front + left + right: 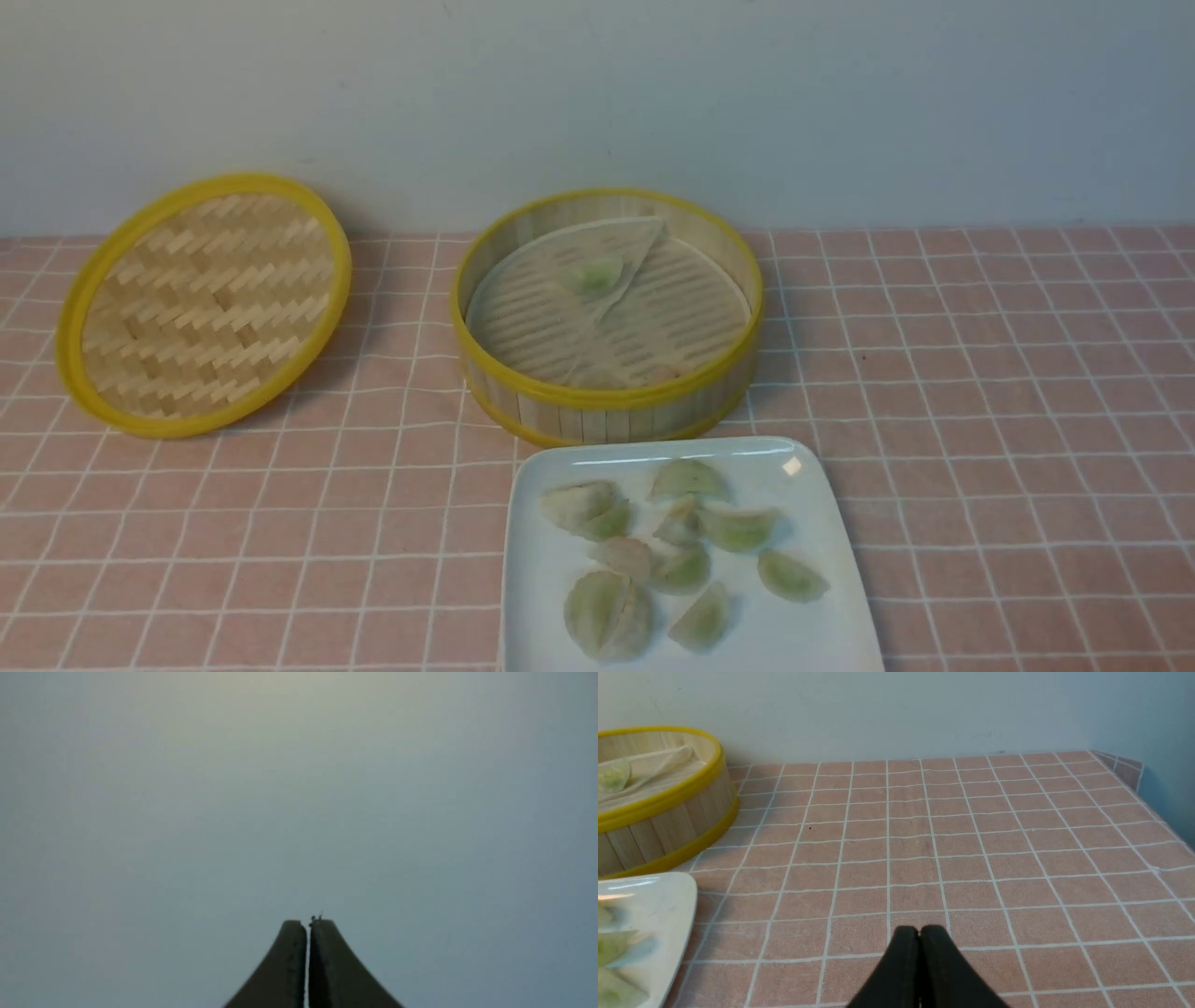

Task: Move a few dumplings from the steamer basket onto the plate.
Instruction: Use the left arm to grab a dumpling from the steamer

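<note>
- Left gripper (308,924): jaws pressed together, nothing between them.
- Right gripper (920,931): I saw it closed too and empty, over the checked cloth (971,835).
- Plate (546,607) sat just in front of the basket (607,399) and carried most dumplings (609,611).
- One dumpling (591,273) lay inside the basket.

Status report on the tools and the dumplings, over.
Left tool shut, empty. Right tool shut, empty, above tablecloth. Several dumplings on plate, one dumpling visible in steamer basket. Nothing blocking.

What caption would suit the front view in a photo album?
One dumpling visible in the steamer basket, several dumplings on the white plate before it, lid set aside left.
</note>
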### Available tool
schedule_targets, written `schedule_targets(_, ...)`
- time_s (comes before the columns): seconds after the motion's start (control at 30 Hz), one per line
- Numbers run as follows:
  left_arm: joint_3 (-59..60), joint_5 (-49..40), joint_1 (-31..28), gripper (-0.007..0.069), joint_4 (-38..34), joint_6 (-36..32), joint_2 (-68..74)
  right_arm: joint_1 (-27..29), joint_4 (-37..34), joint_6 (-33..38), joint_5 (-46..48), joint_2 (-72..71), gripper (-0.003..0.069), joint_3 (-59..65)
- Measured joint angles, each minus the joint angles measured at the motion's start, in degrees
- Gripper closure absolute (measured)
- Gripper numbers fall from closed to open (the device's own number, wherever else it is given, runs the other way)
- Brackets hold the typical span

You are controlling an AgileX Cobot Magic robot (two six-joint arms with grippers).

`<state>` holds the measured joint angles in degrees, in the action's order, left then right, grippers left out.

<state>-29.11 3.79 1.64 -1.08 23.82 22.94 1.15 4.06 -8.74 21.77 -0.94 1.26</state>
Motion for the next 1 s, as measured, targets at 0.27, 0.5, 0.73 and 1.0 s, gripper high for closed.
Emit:
schedule_targets(0.27, -30.1, -44.8, 9.4, 0.0630, 12.9, -6.8, 35.1, 0.0, 0.0, 0.0, 0.0, 0.0, 0.0673, 0.0)
schedule_targets(0.5, -48.6, -64.7, 15.1, 0.0627, -4.9, -28.1, 58.3, 0.0, 0.0, 0.0, 0.0, 0.0, 0.0673, 0.0)
schedule_targets(0.73, -72.4, -74.3, 15.2, 0.0627, -17.2, -44.3, 80.5, 0.0, 0.0, 0.0, 0.0, 0.0, 0.0673, 0.0)
schedule_targets(1.0, -97.4, -74.4, 15.6, 0.0627, -16.5, -46.0, 100.7, 0.0, 0.0, 0.0, 0.0, 0.0, 0.0673, 0.0)
